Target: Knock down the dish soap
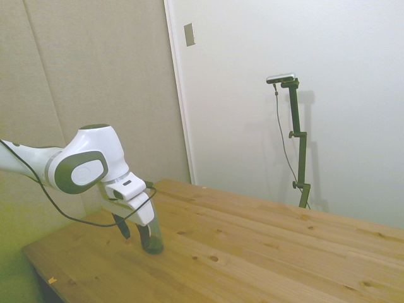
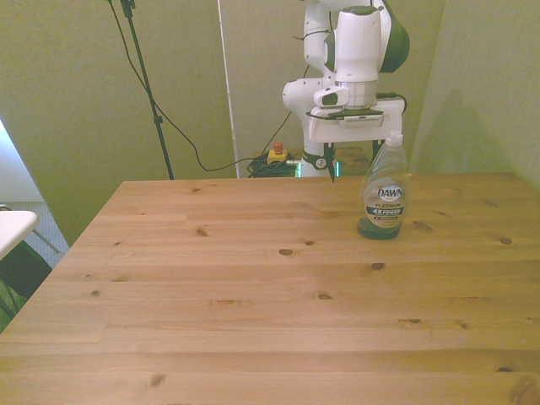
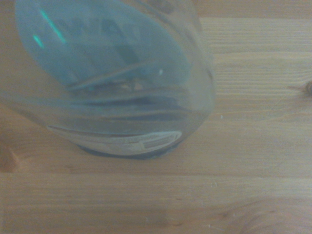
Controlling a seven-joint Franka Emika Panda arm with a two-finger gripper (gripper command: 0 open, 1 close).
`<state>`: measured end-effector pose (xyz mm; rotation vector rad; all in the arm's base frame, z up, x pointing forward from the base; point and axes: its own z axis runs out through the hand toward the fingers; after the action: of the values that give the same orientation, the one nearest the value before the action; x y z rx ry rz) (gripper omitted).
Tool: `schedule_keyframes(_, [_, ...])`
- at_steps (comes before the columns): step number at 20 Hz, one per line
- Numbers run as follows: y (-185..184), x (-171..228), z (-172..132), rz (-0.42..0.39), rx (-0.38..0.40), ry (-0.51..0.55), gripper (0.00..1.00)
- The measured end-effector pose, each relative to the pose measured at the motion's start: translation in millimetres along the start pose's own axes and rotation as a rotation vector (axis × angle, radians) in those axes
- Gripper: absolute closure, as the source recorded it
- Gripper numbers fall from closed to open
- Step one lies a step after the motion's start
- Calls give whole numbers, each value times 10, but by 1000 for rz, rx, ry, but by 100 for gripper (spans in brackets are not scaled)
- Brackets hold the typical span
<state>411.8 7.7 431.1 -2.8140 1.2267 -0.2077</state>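
One soap bottle [image 2: 385, 194] stands upright right of centre in the front view on the bench [image 2: 253, 321], my hand [image 2: 354, 173] close behind it, grip unclear, so I judge the approach done and a sideways shove near its cap due next.

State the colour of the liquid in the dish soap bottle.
Dark green, pooled at the bottom of the dish soap; the front view shows it best.

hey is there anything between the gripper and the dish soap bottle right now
Nothing. In the front view the gripper hangs right beside the upright dish soap, with only bare wooden table near them. The side view shows them close together too.
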Motion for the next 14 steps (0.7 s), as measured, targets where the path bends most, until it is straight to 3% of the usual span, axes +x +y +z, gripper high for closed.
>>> schedule_keyframes(1, [-1,2,1,0,0,0,0])
schedule_keyframes(2, [-4,-1,2,0,0,0,100])
schedule_keyframes(14, [-109,-514,-269,79,43,89,100])
